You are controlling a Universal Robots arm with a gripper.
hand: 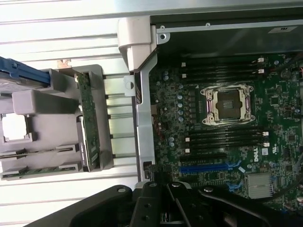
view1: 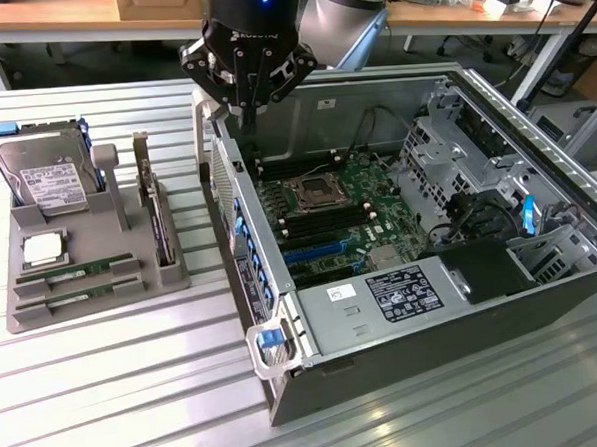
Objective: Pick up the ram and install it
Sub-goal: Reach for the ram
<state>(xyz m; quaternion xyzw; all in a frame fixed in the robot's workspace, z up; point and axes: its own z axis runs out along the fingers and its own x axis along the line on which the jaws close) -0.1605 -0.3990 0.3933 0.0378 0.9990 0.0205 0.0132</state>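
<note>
The fingers [view1: 243,102] are pressed together and carry nothing. They point straight down over the rim of the open computer case [view1: 386,369], on the side that faces the tray [view1: 93,308]. In the wrist view the dark fingers [hand: 152,208] sit over that same edge, with the motherboard [hand: 227,156] spread out beyond them.

The ram [view1: 76,267] is well apart from the fingers, off toward the exterior view's left and lower down. It stands on its long edge in a slot of the grey tray on the bench [view1: 107,394]. A second stick [view1: 80,289] stands just beside it in the next slot, a little farther from the fingers. On the same tray, a square silver processor chip [view1: 42,249] rests just behind the ram. A hard drive [view1: 46,177] leans at the back, and a wider green card with a metal bracket [view1: 156,221] stands on edge on the side nearest the fingers.

Inside the case, below and beyond the fingers, the processor socket [view1: 310,193] is open, with black memory slots [hand: 222,137] running alongside it.
</note>
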